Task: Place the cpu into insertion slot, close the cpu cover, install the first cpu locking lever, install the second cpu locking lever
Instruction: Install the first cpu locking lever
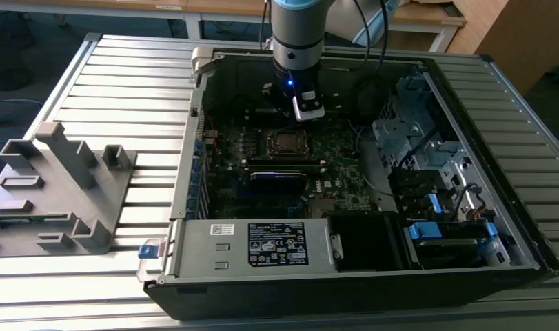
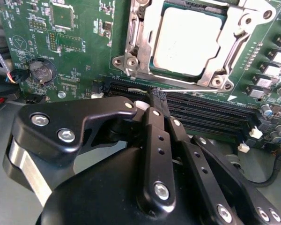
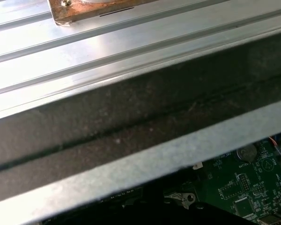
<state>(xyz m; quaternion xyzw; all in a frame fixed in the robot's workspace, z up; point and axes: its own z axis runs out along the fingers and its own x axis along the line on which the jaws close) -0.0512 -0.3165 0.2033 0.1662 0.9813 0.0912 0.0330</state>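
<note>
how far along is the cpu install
Done: the cpu lies seated under the closed cpu cover. In hand: the gripper, shut, is at a thin lever rod along the cover's edge. Left: latching the levers; whether either is locked cannot be told.

Single arm (image 1: 296,31) hangs near-vertical in exterior view, grey tube with blue joint cap at top. Wrist (image 1: 289,84) dark, small blue light lit. Pincer (image 1: 304,109) points straight down below wrist, pale block on side toward exterior view's right. Second wrist view: black linkage bars converge, fingers (image 2: 155,140) pressed together at tip, nothing between them.
</note>
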